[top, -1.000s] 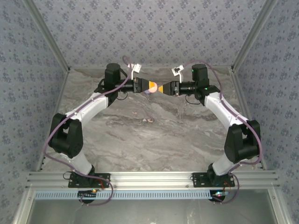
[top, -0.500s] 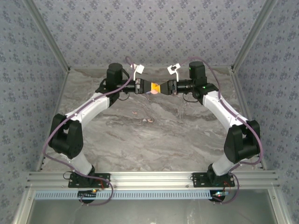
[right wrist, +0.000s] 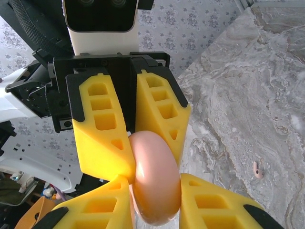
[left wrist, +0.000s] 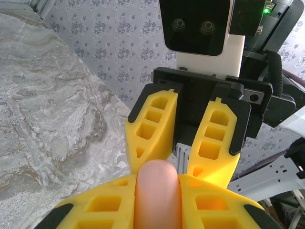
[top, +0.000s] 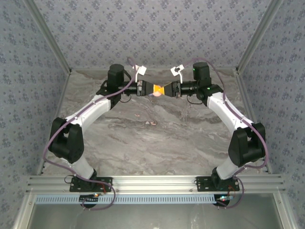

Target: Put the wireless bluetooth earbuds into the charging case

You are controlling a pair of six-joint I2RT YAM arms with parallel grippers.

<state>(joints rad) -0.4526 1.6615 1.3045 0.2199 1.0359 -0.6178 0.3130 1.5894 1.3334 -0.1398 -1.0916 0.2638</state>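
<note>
Both arms are meeting in the air over the far middle of the table (top: 190,138).

- The left gripper (top: 153,88) is clamping the pink case (right wrist: 155,183) on edge, one finger pressing each flat face.
- The right gripper (top: 167,89) is facing it from the right and closing in on the same case from the opposite side. Its fingers are lying against the case with no gap showing, but I am taking only the left as closed on it.
- The case is hanging between the two grippers, off the table and looking shut.
- A few small pinkish things are lying loose on the table, nearer than the grippers and well apart from the case.

Step in hand, as I am judging it: sharing the case between two grips, either passing it across or readying it for opening.

Doing it well:
- One gripper should be holding firm while the other is working; both pulling at once is risking a twist.
- The case is smooth and rounded and is likely wanting to squirt out, so fingers should be sitting square on the flat faces.
- Any release should be waiting until the other grip is sure.
</note>
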